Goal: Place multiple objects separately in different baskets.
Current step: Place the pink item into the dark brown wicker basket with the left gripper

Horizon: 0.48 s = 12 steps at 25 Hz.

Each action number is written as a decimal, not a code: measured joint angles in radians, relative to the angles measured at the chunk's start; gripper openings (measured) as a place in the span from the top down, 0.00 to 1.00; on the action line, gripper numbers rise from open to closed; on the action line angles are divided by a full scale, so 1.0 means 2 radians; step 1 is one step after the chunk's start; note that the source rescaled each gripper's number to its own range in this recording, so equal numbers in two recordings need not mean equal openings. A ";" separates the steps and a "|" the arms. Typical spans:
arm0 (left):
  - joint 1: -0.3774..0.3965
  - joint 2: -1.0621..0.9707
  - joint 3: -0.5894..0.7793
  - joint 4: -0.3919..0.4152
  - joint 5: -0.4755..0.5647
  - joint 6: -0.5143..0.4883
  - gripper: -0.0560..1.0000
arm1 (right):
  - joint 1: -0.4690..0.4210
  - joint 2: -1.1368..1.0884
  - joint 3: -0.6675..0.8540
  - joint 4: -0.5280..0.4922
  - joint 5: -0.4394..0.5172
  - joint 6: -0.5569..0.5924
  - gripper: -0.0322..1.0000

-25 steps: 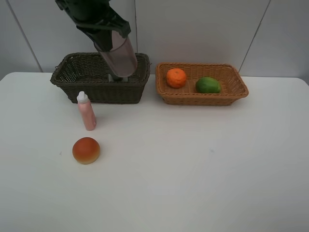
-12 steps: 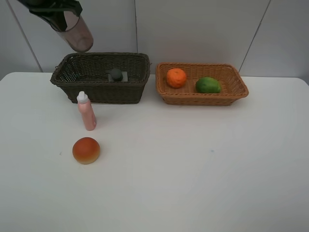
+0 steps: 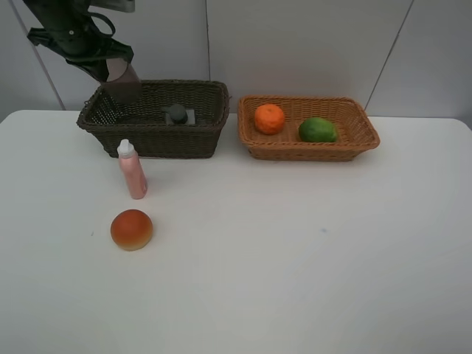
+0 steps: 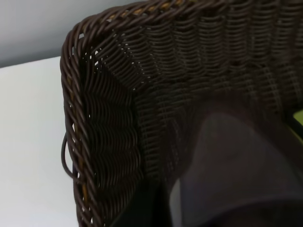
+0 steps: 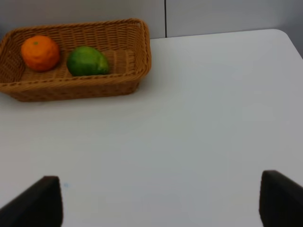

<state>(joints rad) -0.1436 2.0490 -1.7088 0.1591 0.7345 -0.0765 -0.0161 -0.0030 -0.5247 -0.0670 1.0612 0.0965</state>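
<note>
Holding orange, lime, tan basket, dark basket (grey box), tool gripping cup

Dk basket: box, cup at corner. Tan: orange, lime. Bottle, bun outside.

You had a rough, woven wicker dark brown basket and tan basket, a smooth translucent cup, and a matt white counter.
</note>
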 joint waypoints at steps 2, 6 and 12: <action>0.000 0.011 0.000 0.001 -0.003 -0.007 0.95 | 0.000 0.000 0.000 0.000 0.000 0.000 0.16; 0.000 0.023 0.000 0.002 -0.005 -0.008 0.95 | 0.000 0.000 0.000 0.000 0.000 0.000 0.16; 0.000 0.025 0.000 0.002 -0.010 -0.009 0.95 | 0.000 0.000 0.000 0.000 0.000 0.000 0.16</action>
<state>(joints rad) -0.1436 2.0992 -1.7088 0.1622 0.7153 -0.0940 -0.0161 -0.0030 -0.5247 -0.0670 1.0612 0.0965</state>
